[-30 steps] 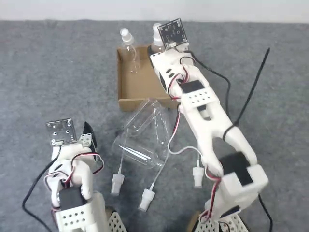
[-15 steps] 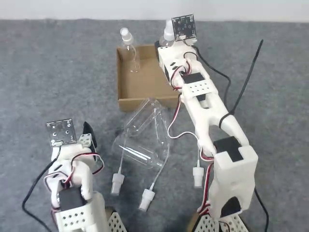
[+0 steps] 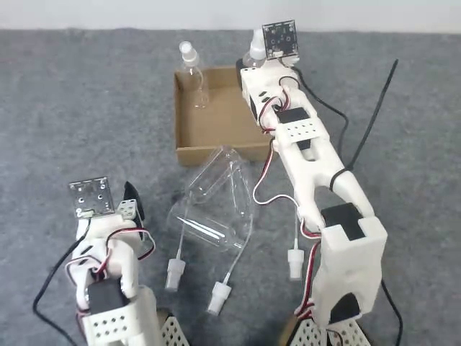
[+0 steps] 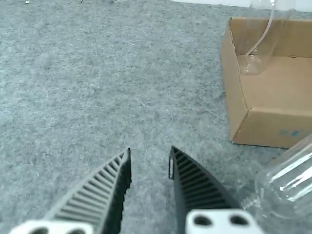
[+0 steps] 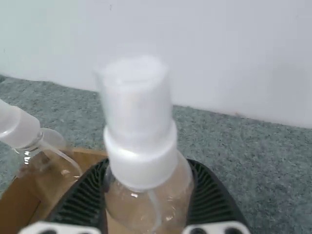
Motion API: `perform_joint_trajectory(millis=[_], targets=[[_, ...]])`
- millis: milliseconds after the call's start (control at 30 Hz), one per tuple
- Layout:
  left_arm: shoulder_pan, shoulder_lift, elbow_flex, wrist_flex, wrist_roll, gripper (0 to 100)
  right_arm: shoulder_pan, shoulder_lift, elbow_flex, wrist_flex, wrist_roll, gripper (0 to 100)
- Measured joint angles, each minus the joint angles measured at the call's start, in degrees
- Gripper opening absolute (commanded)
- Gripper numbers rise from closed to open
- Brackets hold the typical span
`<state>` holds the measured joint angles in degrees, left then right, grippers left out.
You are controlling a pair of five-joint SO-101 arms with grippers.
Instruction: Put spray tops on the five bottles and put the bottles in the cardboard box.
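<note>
Grey cloth mat (image 3: 86, 108) was rough, fuzzy, matt. Brown cardboard box (image 3: 216, 126) at 12 o'clock: matt paper, smooth. Clear plastic bottles (image 3: 216, 191) lying at centre were glossy, see-thru; so was the capped clear plastic bottle (image 5: 146, 204) at 1 o'clock. White plastic spray tops (image 3: 175, 274), 6 o'clock: smooth, semi-matt. Left gripper (image 4: 149, 152) fingers (image 4: 109, 192): black ribbed matt plastic.

Bright, even, diffuse light, soft faint shadows, small glints on clear bottles (image 3: 210, 180)

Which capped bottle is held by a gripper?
The bottle at the far right corner of the cardboard box, clamped in the right gripper; the other capped bottle stands free at the far left corner.
</note>
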<state>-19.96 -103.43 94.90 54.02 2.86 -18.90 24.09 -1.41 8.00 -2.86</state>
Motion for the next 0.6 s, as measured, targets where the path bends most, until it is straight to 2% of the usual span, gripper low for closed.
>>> perform_joint_trajectory(millis=[200,467,600], targets=[[0.00,0.00,0.00,0.00,0.00,12,0.00,3.25,0.00,-1.05,0.00,0.7],[0.00,0.00,0.00,0.00,0.00,12,0.00,11.87,0.00,-12.31,0.00,0.7],[0.00,0.00,0.00,0.00,0.00,12,0.00,12.40,0.00,-13.98,-0.09,0.7]])
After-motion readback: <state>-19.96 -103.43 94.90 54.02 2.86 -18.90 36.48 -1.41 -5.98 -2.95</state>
